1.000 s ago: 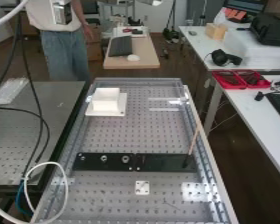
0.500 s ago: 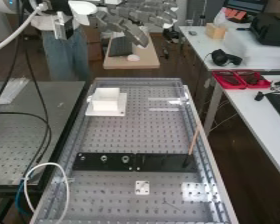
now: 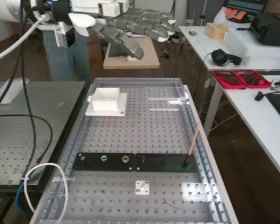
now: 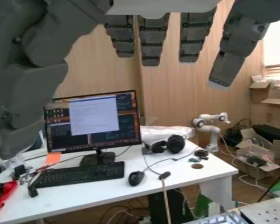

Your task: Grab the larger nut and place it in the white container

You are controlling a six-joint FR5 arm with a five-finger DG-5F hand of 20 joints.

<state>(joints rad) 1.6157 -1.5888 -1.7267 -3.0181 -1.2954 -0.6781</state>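
The white arm comes in at the high view's upper left, carrying its dark grey hand across the top, with the fingers pointing toward the view's right. The little finger slants down below the others. In the wrist view, the fingers are bent down and spread apart from one another.
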